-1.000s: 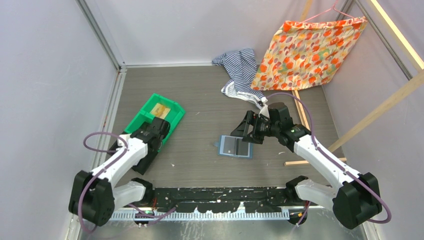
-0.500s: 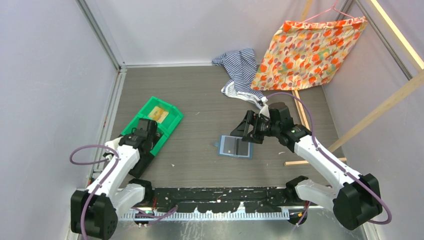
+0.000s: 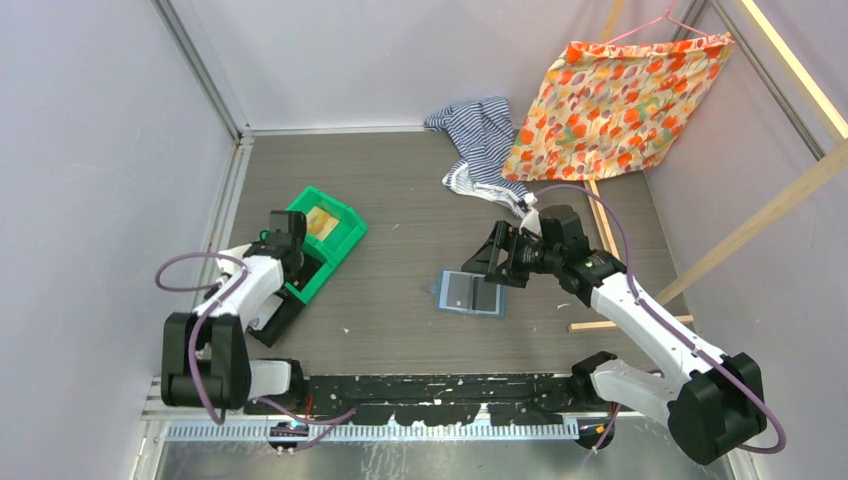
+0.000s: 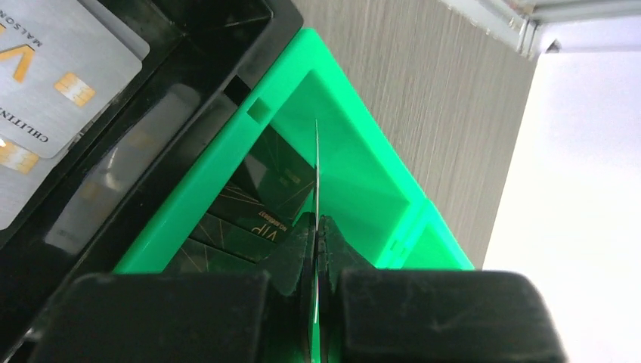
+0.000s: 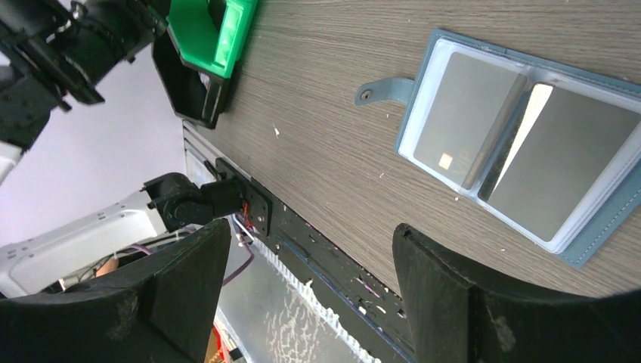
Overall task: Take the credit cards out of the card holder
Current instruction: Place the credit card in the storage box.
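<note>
Near spread right gripper [image 5: 310, 229], slate-blue card holder [image 3: 470, 293] open flat; left gripper [image 4: 317, 227] tight on edge-on card [image 4: 317, 166].

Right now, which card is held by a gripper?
The thin card seen edge-on, pinched in the left gripper over the green bin; the others lie flat.

One slate-blue soft two-panel card holder [image 5: 393, 88], with at least one grey chip card [image 5: 461, 113] countable behind its left panel; glare on the right panel prevents a count there. One green plastic two-compartment bin [image 4: 355, 144], and at least two dark gold-lined cards [image 4: 249, 219] overlapping in one of its compartments. One thin card seen edge-on [image 4: 317, 166]. One black tray [image 4: 196, 45] with at least three silver cards [image 4: 60, 68]. Two cloths: one blue-and-white striped cloth [image 3: 480, 135] and one orange floral cloth [image 3: 620, 105]. Two black two-finger grippers: left gripper [image 4: 317, 227], right gripper [image 5: 310, 257]
</note>
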Controlling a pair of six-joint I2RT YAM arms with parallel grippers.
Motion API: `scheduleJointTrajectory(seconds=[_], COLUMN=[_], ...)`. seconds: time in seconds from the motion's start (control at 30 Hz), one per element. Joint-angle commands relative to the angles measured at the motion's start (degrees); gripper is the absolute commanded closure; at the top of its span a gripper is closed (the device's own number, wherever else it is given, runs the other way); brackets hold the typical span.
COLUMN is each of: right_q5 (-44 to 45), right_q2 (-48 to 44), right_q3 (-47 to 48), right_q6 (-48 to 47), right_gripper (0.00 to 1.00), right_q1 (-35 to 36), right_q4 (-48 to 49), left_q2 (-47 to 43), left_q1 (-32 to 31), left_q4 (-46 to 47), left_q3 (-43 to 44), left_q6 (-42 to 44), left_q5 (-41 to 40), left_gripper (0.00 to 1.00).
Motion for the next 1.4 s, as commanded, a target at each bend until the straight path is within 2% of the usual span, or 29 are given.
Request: scheduleJointTrajectory(seconds=[0.0,0.17,0.3,0.47,0.63,0.7,0.83,0.9,0.97,1.03,1.23,1.37], right_q5=[-0.47,-0.2,-0.07,-0.35,-0.85,-0.9,-0.86,-0.86,-0.7,-0.75,-1.04,-1.0], right_q2=[-1.14,-1.43,-1.64,-0.88,0.28,0.47,0.25,0.08,-0.18,-0.07,0.05,-0.03], right_q3=[0.05,0.05,0.06,0.1,0.15,0.23,0.24,0.3,0.33,0.23,0.28,0.23], right_q6=[-0.9,-1.14,-1.41,-1.41,-1.09,-0.99,-0.99,-1.16,-1.41,-1.59,-1.84,-2.19], right_gripper=[0.17,0.17,0.17,0.17,0.17,0.17,0.17,0.17,0.17,0.17,0.18,0.18], right_q1=[-0.39,-0.76,-1.04,-1.06,-1.11,-1.13,-1.17,-1.14,-1.17,-1.18,-1.15,-1.2], right_q4=[0.13,-0.54,-1.02,-0.45,0.65,0.85,0.54,0.23,-0.26,-0.37,-0.63,-1.23], left_q2=[7.84,15.49,16.55,11.8,8.89,9.42,11.54,11.65,12.35,13.95,17.96,19.27], left_q1=[2.59,2.82,2.78,2.51,-3.31,-6.03,-10.47,-14.78,-17.92,-19.92,-22.94,-23.1], left_q4=[17.39,24.85,25.55,24.65,23.4,21.41,15.55,9.6,0.38,-8.83,-26.09,-29.96], left_q3=[5.75,10.18,11.96,9.41,8.24,8.87,9.95,10.44,13.3,16.97,22.01,23.65], left_q6=[13.78,21.91,25.76,24.9,20.09,16.81,3.04,-5.19,-12.18,-18.78,-41.17,-44.83], left_q5=[10.97,22.0,25.04,22.23,11.16,7.12,0.88,-8.31,-13.59,-15.78,-19.26,-21.4], left_gripper=[0.99,0.99,0.99,0.99,0.99,0.99,0.99,0.99,0.99,0.99,0.99,0.99])
